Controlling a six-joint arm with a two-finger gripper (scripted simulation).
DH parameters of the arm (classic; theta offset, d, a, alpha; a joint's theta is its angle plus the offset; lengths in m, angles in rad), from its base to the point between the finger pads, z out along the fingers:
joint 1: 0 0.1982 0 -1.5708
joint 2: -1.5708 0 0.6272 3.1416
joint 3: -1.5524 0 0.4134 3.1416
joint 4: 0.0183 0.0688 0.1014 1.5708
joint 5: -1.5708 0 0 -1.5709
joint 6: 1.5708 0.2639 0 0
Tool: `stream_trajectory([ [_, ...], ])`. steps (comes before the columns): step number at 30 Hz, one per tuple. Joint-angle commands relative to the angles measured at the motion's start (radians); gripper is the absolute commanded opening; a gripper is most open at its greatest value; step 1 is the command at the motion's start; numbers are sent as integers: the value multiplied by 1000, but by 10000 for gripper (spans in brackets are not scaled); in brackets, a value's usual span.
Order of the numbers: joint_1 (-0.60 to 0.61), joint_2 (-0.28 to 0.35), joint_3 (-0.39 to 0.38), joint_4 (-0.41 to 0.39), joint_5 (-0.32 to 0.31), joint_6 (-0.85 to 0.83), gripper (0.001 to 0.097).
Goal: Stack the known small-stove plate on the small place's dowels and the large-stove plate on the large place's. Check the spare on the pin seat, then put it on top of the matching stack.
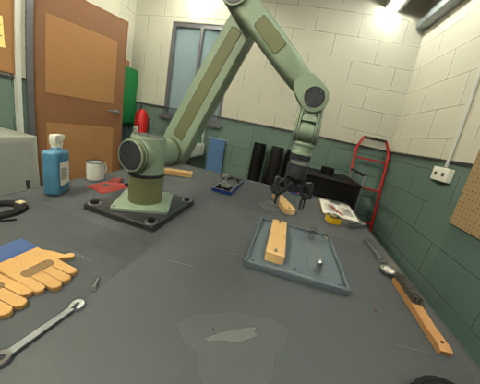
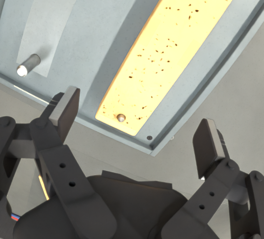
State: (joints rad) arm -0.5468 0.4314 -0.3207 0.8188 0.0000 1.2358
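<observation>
A wooden plate point(image 1: 284, 203) lies loose on the table just beyond the far edge of the grey-blue tray, directly under my gripper point(image 1: 292, 197), which is open and holds nothing. A second wooden plate point(image 1: 276, 241) point(image 2: 170, 46) sits on the tray point(image 1: 298, 255) along its left side, with a dowel tip point(image 2: 121, 117) showing through its hole. On the tray's right side a bare steel pin point(image 1: 319, 263) point(image 2: 27, 65) stands upright. A third wooden plate point(image 1: 178, 172) lies far back by the arm's base. In the wrist camera my gripper point(image 2: 134, 120) is over the tray's edge.
Behind the work stand a black box point(image 1: 330, 184), black cylinders and a red hand truck point(image 1: 371, 171). A booklet and yellow tape point(image 1: 337, 211) lie right of the gripper. A wire brush with a wooden handle point(image 1: 416, 309) lies along the table's right edge. The arm's base point(image 1: 140, 203) is to the left.
</observation>
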Motion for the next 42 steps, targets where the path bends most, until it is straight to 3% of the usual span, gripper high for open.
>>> stream_trajectory([
  [1,5,1,4,1,0,-18,920],
  [18,122,36,72,35,0,-480,920],
  [42,355,106,209,101,0,-1400,920],
])
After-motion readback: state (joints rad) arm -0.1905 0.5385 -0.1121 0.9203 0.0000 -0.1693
